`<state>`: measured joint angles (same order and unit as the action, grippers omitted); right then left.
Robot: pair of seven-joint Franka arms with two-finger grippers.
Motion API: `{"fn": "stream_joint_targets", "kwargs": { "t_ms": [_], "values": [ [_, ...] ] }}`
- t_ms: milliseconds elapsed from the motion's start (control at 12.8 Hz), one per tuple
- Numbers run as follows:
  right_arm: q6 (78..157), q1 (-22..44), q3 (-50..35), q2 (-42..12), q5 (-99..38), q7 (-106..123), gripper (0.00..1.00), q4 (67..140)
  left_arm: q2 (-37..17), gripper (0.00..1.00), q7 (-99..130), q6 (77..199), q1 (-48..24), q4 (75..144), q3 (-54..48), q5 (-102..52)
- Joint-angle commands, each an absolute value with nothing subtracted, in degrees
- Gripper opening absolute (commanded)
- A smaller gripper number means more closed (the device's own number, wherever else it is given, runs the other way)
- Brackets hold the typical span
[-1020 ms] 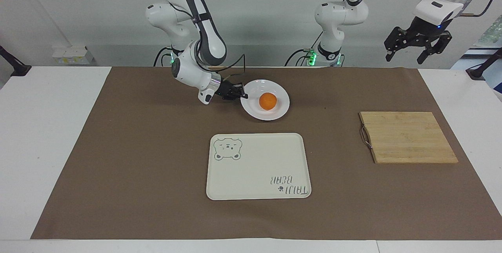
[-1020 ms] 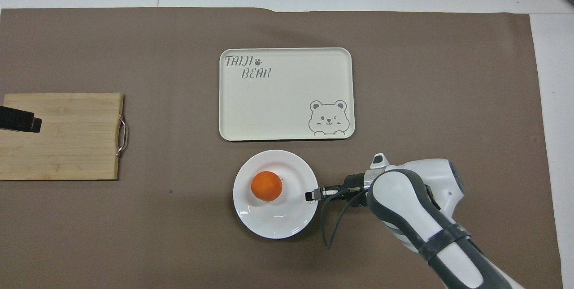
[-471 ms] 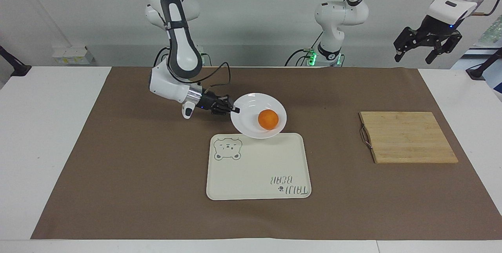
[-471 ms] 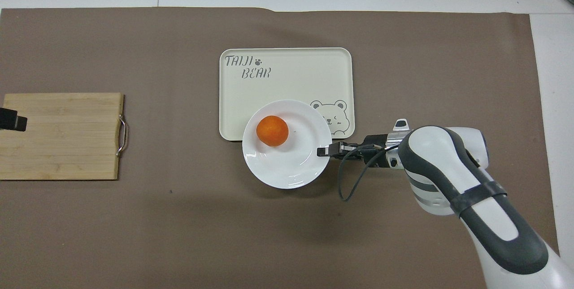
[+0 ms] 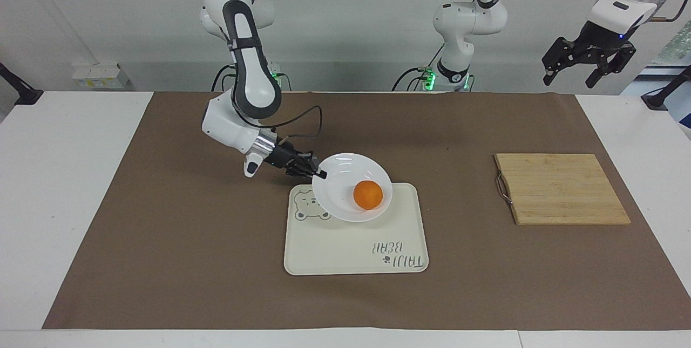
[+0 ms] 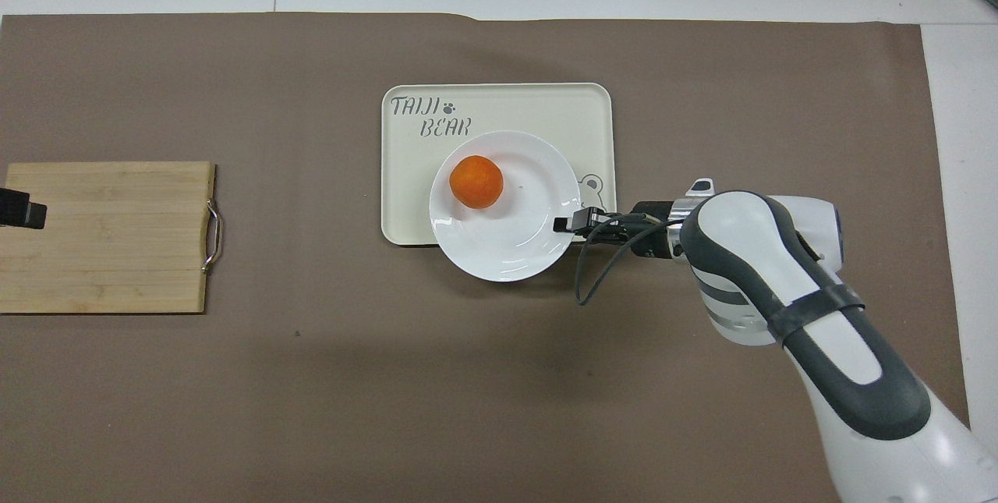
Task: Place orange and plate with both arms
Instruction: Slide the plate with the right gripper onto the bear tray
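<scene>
While right pincer (image 5: 322, 174) clamps plate (image 5: 345, 178) rim above tray (image 5: 356, 251); left pincer (image 5: 588, 65) gapes, waiting.

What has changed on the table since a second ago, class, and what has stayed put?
The right gripper, shut on the plate rim, has carried the plate with the orange on it away from the robots and out over the tray. The orange still sits in the plate. The left gripper, open, has drawn slightly outward, waiting in the air. The tray and cutting board have not moved.
</scene>
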<state>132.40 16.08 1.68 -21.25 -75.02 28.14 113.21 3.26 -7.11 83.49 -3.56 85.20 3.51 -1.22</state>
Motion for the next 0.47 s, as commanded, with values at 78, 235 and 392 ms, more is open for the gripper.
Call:
{"fn": "stream_joint_targets", "kwargs": {
  "t_ms": [78,235,392],
  "values": [
    [133.15,16.61,1.32,-27.25,-75.50,24.62,0.00,106.08,4.39,1.00,-7.21,83.85,-4.48,86.57,4.48,-1.67],
    [136.56,18.53,1.23,-27.25,-75.50,20.07,0.89,107.57,4.39,1.00,-7.21,83.85,-4.48,86.57,4.48,-1.67],
    [139.83,19.16,1.32,-27.25,-75.50,15.57,1.00,108.02,4.39,1.00,-7.21,83.85,-4.48,86.57,4.48,-1.67]
  ]
}}
